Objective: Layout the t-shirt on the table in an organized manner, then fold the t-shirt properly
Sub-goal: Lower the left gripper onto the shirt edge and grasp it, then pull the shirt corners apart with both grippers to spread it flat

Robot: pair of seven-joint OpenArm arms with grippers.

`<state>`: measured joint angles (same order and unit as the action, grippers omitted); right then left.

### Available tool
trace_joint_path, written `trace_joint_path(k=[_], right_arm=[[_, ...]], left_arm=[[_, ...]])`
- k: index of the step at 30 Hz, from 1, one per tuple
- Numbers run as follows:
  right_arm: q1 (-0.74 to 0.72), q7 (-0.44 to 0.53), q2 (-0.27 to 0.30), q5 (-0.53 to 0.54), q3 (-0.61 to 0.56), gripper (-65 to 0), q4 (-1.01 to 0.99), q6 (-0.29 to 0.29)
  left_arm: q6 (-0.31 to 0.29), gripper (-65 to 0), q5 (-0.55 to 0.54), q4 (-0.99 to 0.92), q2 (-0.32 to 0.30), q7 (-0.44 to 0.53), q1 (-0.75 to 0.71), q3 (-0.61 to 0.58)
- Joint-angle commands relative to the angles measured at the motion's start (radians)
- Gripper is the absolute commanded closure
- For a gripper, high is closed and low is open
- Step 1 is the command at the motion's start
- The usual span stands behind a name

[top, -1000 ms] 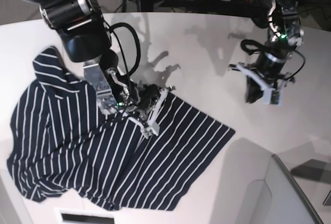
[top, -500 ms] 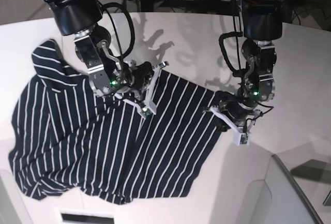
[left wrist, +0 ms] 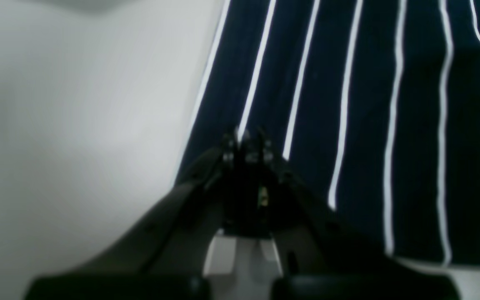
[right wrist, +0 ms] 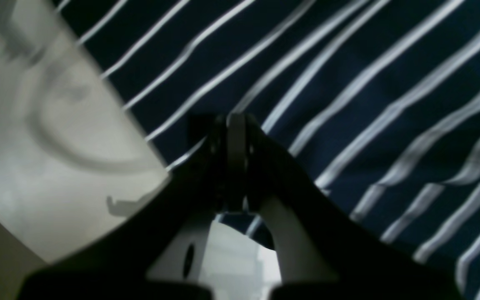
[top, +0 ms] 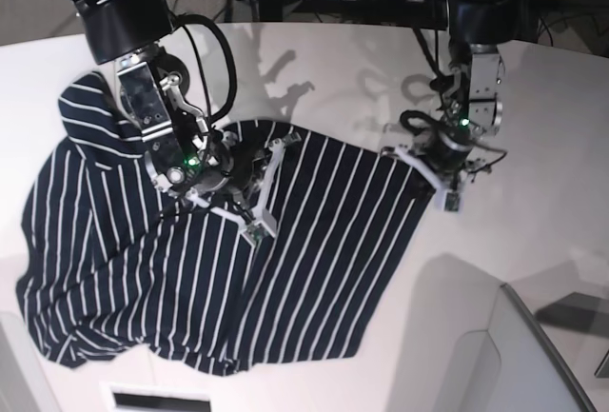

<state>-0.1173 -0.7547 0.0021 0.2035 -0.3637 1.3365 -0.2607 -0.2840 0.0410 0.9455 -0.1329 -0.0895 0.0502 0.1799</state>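
The soft navy white-striped t-shirt [top: 190, 269] stretches from lower left toward centre right on the white table [top: 533, 98]. Both claws are clamped on its upper hem: the left gripper [top: 425, 166] at the right corner, the right gripper [top: 249, 172] at mid-frame.

No lettering to call here: nothing readable on the striped t-shirt [top: 190, 269], nothing on the white table [top: 533, 127], and no label or number legible on either arm. Both wrist views are too blurred and dark to give any text.
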Motion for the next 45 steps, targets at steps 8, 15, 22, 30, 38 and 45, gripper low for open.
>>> trace_joint_path(k=[8, 15, 22, 30, 38, 45], right_arm=[[0.103, 0.136, -0.035, 0.018, 0.423, -0.8, 0.245, -0.007], [0.107, 0.133, 0.069, 0.015, 0.608, -0.2, 0.148, -0.007], [0.113, 0.142, 0.189, 0.017, 0.641, -0.2, -0.007, -0.007], [0.041, 0.142, 0.233, 0.014, 0.67, -0.2, -0.24, -0.009], [0.057, 0.139, 0.306, 0.009, 0.664, -0.2, -0.288, 0.08], [0.072, 0.14, 0.289, -0.134, 0.665, -0.2, -0.262, 0.117]], left_arm=[[0.018, 0.0, 0.038, 0.152, -0.02, -0.083, -0.168, 0.163], [0.018, 0.0, 0.036, 0.249, -0.02, -0.083, -0.204, 0.215], [0.018, 0.0, 0.04, 0.32, -0.009, -0.085, -0.194, 0.243], [0.018, 0.0, 0.043, 0.208, 0.006, -0.079, -0.16, 0.244], [0.018, 0.0, 0.156, 0.2, -0.011, -0.075, -0.183, 0.252], [0.018, 0.0, 0.156, 0.201, -0.009, -0.075, -0.181, 0.244]])
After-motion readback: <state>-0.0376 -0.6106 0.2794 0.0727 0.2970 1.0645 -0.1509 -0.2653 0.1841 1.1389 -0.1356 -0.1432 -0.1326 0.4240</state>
